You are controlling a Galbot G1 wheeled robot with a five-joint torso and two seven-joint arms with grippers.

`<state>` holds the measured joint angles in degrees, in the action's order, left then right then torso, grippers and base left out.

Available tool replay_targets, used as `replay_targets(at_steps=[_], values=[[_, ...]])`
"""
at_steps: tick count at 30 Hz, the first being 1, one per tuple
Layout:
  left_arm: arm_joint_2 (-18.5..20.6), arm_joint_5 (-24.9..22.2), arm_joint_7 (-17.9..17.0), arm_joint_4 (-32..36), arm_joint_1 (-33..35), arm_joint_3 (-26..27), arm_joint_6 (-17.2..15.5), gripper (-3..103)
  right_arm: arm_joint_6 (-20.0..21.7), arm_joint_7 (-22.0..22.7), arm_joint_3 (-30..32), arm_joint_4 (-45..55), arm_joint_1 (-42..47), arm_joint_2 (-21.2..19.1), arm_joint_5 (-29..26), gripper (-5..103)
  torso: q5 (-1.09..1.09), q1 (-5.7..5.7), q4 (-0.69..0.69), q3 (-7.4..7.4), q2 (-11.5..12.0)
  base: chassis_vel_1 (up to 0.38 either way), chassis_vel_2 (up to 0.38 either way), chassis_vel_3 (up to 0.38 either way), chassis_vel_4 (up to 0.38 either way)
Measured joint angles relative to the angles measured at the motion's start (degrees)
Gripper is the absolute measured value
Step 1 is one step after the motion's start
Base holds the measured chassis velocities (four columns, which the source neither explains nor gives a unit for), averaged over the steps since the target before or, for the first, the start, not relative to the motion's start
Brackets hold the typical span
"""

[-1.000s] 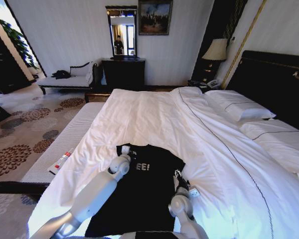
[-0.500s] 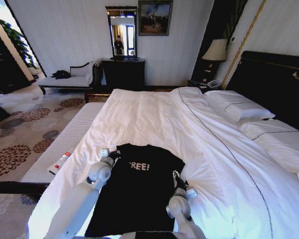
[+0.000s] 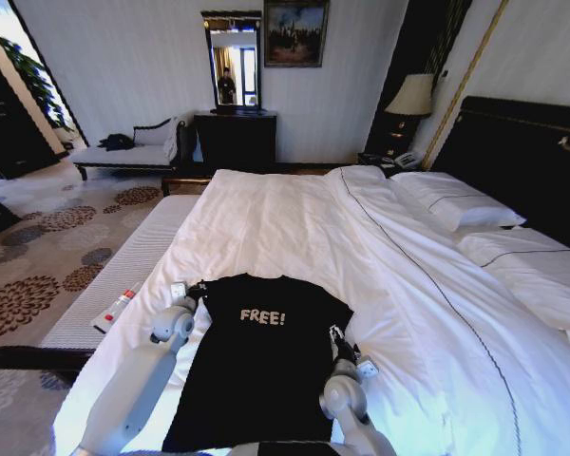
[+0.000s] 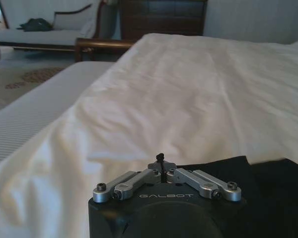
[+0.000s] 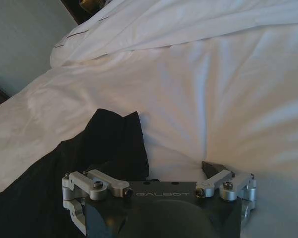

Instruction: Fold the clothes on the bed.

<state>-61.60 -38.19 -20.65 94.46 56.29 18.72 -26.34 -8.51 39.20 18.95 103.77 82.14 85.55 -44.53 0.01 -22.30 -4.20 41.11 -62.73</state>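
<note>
The black T-shirt (image 3: 266,370) lies flat near the front edge of the bed (image 3: 294,223), chest up, with its white "FREE!" lettering (image 3: 263,316) fully in sight. My left gripper (image 3: 192,289) sits at the shirt's left sleeve edge. In the left wrist view this gripper (image 4: 160,158) is shut, with the fingertips over white duvet and the dark cloth (image 4: 268,198) just beside them. My right gripper (image 3: 338,334) rests at the right sleeve. The right wrist view shows it (image 5: 154,172) open, with the sleeve (image 5: 114,144) lying in front of it.
White pillows (image 3: 451,199) and a dark headboard (image 3: 522,152) are at the right. A pale bench (image 3: 123,271) runs along the bed's left side with a small packet (image 3: 117,306) on it. Beyond are patterned carpet, a chaise (image 3: 133,152), a dark dresser (image 3: 236,141) and a lamp (image 3: 410,95).
My left arm has swung left, off the shirt's chest to its left sleeve edge, uncovering the whole "FREE!" lettering. The right arm has hardly moved.
</note>
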Motion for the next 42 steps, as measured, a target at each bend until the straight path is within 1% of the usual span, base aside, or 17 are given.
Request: replay_targets(at_steps=[7, 22, 29, 33, 40, 42], values=[[1.1, -0.1, 0.9, -1.3, 0.8, 2.4, 1.5, 1, 0.0, 0.2, 0.0, 0.7, 0.1, -0.4, -0.2, 100, 0.00, 0.00, 0.00, 0.00, 0.0, 0.000, 0.000, 0.000, 0.000], [2.3, -0.2, 1.1, -4.3, 3.4, 6.3, 4.0, 1, 0.0, 0.6, 1.1, 2.0, 0.9, -1.0, -0.4, 100, -0.01, 0.01, 0.00, -0.01, 0.0, 0.000, 0.000, 0.000, 0.000], [2.5, -0.1, 1.4, -6.4, 2.5, 6.5, 4.8, 1, 0.0, 0.9, 1.2, 2.3, 0.8, -1.2, -0.3, 100, -0.01, 0.01, 0.00, -0.01, 0.0, 0.000, 0.000, 0.000, 0.000], [2.6, 0.3, 1.5, -8.5, 0.8, 5.0, 5.5, 1, 0.0, 1.0, 1.2, 2.3, 0.6, -1.1, -0.2, 100, -0.01, 0.01, 0.00, -0.01, 0.0, 0.000, 0.000, 0.000, 0.000], [2.5, 0.5, 1.6, -10.1, -1.4, 3.4, 6.1, 1, 0.1, 1.1, 1.5, 2.3, 0.2, -1.2, -0.1, 100, -0.01, 0.01, 0.00, -0.01, 0.0, 0.000, 0.000, 0.000, 0.000], [3.2, 0.7, 1.6, -10.6, -2.0, 2.7, 6.5, 1, 0.1, 1.1, 1.6, 2.6, 0.2, -1.4, -0.1, 100, -0.01, 0.01, -0.01, -0.01, 0.0, 0.000, 0.000, 0.000, 0.000]])
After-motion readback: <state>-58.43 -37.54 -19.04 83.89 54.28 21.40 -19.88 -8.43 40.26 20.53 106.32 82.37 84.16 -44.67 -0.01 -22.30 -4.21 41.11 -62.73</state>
